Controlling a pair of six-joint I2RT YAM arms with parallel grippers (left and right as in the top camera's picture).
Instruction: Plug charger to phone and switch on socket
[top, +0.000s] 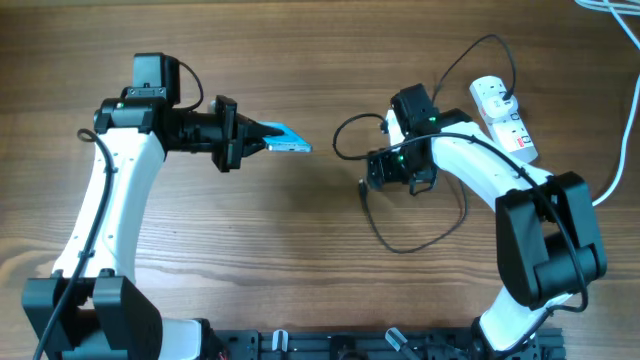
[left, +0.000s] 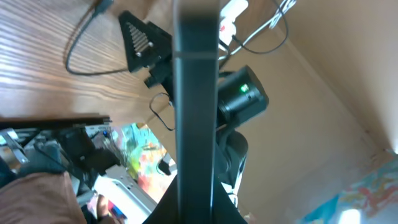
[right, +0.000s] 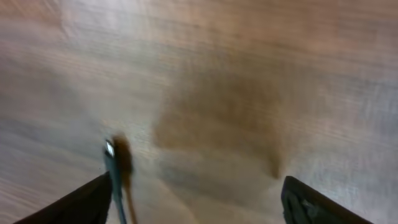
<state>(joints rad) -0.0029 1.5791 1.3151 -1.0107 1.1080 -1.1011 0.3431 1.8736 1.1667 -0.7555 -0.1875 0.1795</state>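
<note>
Phone (top: 290, 141) was held clamped in the left gripper (top: 260, 136), apparently off the table (top: 300, 260), with its free end turned toward the right arm. It was judged that the port was offered this way to the plug. In the left wrist view it was seen only as a dark upright bar. The right gripper (top: 372, 172) was found with fingers apart, low over the charger (top: 400, 245). The light-tipped connector (right: 111, 149) lay just beside one finger, not yet grasped, though this view was blurred. The socket (top: 503, 115) lay beyond the right arm, and the position of its switches could not be told.
</note>
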